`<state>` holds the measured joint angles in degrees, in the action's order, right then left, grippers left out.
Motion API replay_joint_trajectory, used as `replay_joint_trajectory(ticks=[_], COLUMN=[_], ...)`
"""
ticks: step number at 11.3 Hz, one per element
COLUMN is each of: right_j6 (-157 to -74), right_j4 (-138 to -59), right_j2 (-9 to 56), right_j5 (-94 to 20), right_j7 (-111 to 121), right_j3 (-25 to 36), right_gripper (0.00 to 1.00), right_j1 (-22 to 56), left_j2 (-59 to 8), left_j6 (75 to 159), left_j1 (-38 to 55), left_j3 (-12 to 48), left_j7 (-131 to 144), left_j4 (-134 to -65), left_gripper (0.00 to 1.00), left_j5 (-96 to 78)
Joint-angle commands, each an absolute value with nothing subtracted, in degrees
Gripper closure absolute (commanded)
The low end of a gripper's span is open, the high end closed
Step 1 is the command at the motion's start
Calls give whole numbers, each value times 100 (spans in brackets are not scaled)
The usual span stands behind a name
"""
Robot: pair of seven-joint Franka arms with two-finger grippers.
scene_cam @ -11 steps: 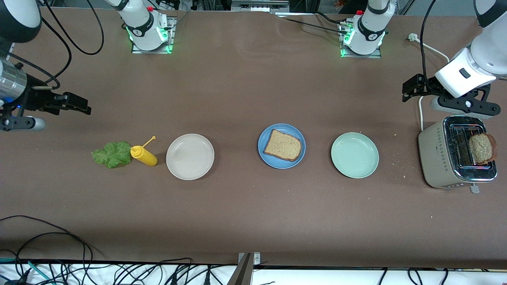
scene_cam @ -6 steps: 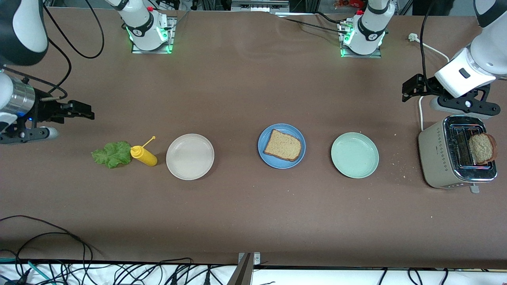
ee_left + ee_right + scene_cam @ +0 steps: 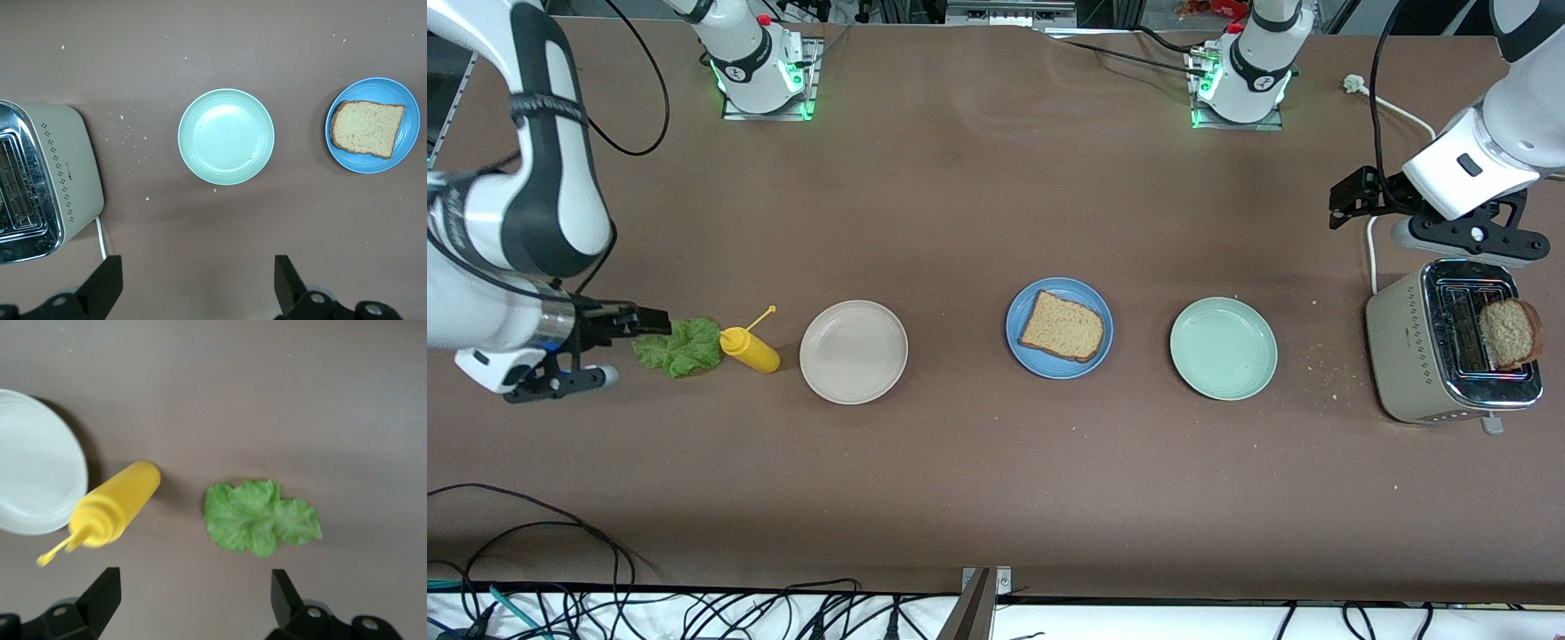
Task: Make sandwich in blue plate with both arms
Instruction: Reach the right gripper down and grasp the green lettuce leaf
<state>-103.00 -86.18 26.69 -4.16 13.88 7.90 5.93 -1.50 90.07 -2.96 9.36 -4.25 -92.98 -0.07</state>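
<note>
The blue plate (image 3: 1085, 293) lies mid-table with one slice of brown bread (image 3: 1062, 326) flat on it; the left wrist view shows that plate (image 3: 373, 85) and bread (image 3: 367, 128) too. A second toasted slice (image 3: 1507, 333) sticks up from the toaster (image 3: 1414, 356). The ruffled green lettuce leaf (image 3: 685, 347) lies on the table toward the right arm's end. My right gripper (image 3: 654, 322) hangs open high above the table, with the leaf (image 3: 260, 518) still well below its empty fingers (image 3: 193, 587). My left gripper (image 3: 1352, 191) waits open over the table beside the toaster, nothing between its fingers (image 3: 197, 267).
A yellow squeeze bottle (image 3: 751, 349) lies right beside the lettuce, then a beige plate (image 3: 854, 352). A pale green plate (image 3: 1224, 348) sits between the blue plate and the toaster. Crumbs dot the table near the toaster. Cables run along the table's front edge.
My right arm has swung in toward the front camera and lowered, bringing its open gripper nearer the lettuce, still well above it. The left arm has not moved.
</note>
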Motion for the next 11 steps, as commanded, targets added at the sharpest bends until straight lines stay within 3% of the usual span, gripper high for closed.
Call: replay_joint_trajectory(ticks=[1,6,11], right_j6=[-11255,-12839,-13043], right_j4=[-8726,-9780,-10326], right_j2=[3215,3498,3366], right_j5=[-334,-387,-404], right_j7=[1555,2258,2864], right_j3=[791,791,800], right_gripper=[0,0,0], right_j1=[589,475,255], left_j2=[-176,-176,-176], left_j6=[8983,8974,8947], left_j1=[-281,-290,-290], left_j3=[949,949,949], left_j7=[-369,-387,-396], left_j4=[-9229,-9228,-9229], left_gripper=[0,0,0], left_j5=[53,53,53])
